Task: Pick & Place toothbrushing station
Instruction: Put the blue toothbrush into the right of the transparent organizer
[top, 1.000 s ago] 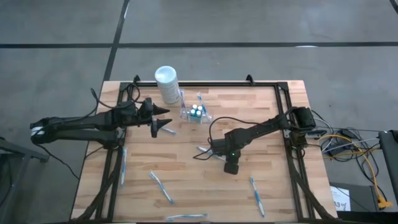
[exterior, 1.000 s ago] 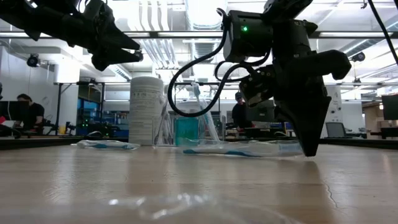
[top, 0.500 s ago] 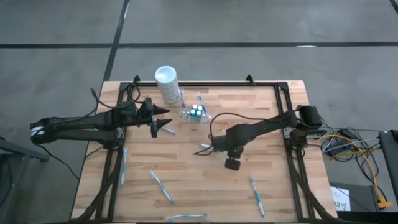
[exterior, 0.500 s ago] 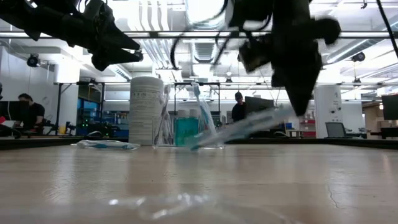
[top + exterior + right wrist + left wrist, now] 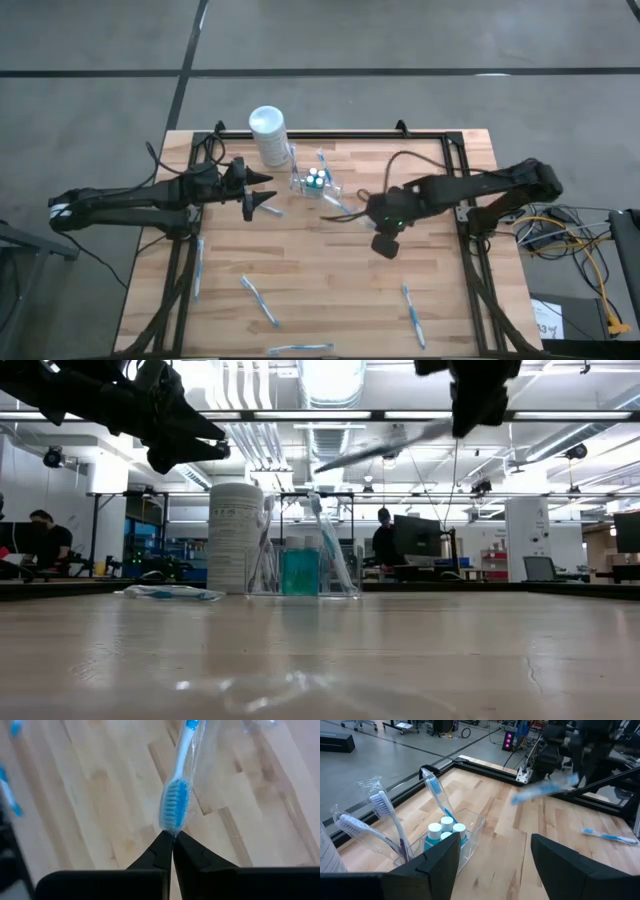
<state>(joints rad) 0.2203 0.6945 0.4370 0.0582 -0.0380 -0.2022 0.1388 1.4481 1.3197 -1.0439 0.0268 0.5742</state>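
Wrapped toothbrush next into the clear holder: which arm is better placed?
Right. The right pincer is shut on the wrapped toothbrush, lifted off the table just beside the clear holder. The left pincer hangs open and empty on the holder's other side.

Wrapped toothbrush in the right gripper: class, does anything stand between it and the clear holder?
Nothing visible does. The right gripper holds the wrapped toothbrush in the air beside the clear holder; only bare table lies between. The left gripper waits on the holder's far side.
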